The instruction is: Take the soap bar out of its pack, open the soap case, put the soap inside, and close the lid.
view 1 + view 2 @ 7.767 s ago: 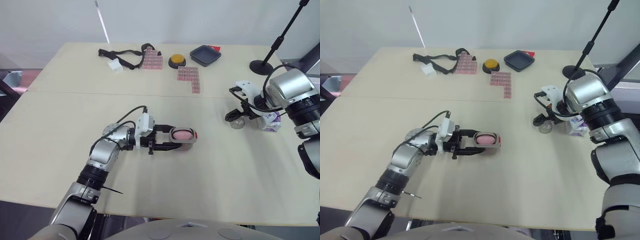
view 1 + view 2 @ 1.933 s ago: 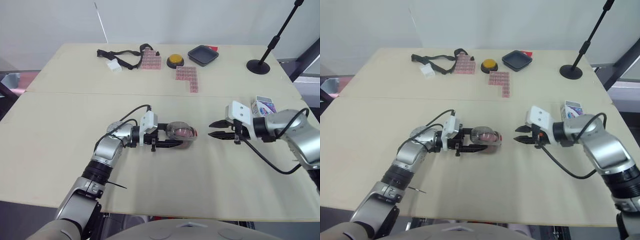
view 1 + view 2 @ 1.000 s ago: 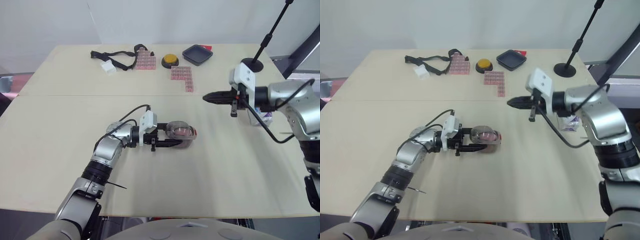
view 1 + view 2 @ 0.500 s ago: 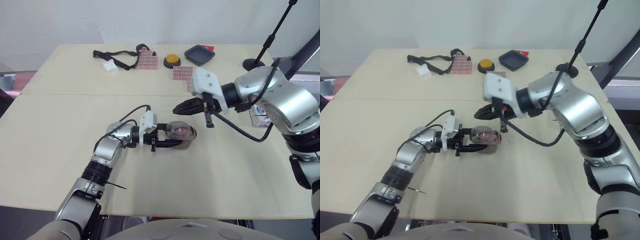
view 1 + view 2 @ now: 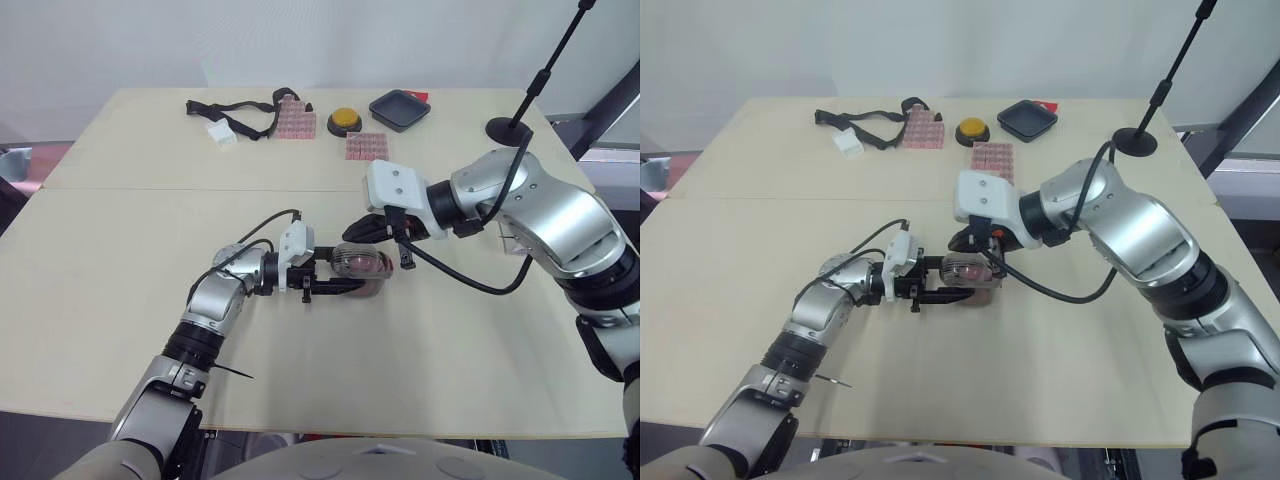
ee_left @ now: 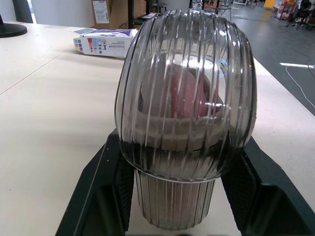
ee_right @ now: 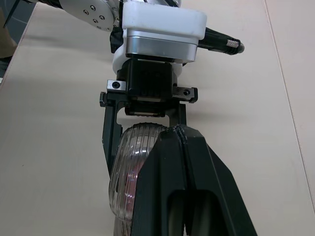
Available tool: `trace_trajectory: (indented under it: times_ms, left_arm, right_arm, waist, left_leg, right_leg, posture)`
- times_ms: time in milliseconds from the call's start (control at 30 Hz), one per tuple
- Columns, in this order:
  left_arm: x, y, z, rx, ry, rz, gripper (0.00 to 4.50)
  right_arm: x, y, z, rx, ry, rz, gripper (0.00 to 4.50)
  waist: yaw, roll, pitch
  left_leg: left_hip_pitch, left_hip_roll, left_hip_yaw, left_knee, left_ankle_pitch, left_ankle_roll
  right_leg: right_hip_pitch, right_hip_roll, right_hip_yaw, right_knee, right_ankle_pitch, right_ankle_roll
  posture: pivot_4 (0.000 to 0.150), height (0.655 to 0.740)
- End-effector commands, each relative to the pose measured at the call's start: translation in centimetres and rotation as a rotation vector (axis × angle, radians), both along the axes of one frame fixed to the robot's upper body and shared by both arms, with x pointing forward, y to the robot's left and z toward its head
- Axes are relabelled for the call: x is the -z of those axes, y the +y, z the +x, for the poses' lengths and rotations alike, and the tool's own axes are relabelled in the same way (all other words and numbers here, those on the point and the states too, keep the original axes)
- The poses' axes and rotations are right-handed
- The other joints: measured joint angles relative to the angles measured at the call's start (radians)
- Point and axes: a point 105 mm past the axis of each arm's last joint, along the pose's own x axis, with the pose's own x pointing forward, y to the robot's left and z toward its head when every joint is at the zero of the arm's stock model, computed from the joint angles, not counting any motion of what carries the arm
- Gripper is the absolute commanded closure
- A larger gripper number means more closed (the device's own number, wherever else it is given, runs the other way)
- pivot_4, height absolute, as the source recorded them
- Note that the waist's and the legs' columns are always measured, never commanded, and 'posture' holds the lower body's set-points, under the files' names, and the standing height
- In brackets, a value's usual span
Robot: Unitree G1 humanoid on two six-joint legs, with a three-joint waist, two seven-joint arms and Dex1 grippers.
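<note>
The clear ribbed soap case (image 5: 360,265) is held above the table with its lid on and the pink soap (image 6: 179,93) inside. My left gripper (image 5: 352,277) is shut on the case, one black finger (image 6: 101,196) along each side of the base. My right gripper (image 5: 352,235) is shut, and its joined tips (image 7: 181,133) rest at the far upper side of the lid. The soap pack (image 6: 105,42) lies flat on the table beyond the case.
Along the far edge lie a black strap (image 5: 240,105), two pink block pieces (image 5: 296,121) (image 5: 367,147), a yellow button (image 5: 345,121) and a dark tray (image 5: 398,108). A stand's round base (image 5: 508,128) sits at the far right.
My right arm has swung left from the table's right side and brought its shut tips up to the case's lid. The left gripper and the case have stayed put.
</note>
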Motion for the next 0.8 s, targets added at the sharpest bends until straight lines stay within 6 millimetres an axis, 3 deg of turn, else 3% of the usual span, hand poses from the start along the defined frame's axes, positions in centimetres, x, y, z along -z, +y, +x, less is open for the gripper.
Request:
trace_trajectory:
  times_ms: [33, 800]
  left_arm:
    - [-1.4, 0.2, 0.2, -0.006, -0.046, -0.04, 2.57]
    - [-1.4, 0.3, 0.2, -0.012, -0.043, -0.039, 2.57]
  right_arm:
    - [0.1, -0.1, -0.4, -0.015, -0.022, -0.011, 4.49]
    - [1.4, -1.7, -0.3, -0.003, -0.003, -0.077, 4.49]
  waist:
    - [0.0, 0.0, 0.0]
    - [0.0, 0.0, 0.0]
  left_leg:
    - [0.0, 0.0, 0.0, 0.0, 0.0, 0.0]
    - [0.0, 0.0, 0.0, 0.0, 0.0, 0.0]
  right_leg:
    - [0.0, 0.0, 0.0, 0.0, 0.0, 0.0]
    - [0.0, 0.0, 0.0, 0.0, 0.0, 0.0]
  posture:
    - [0.15, 0.74]
    - [0.15, 0.74]
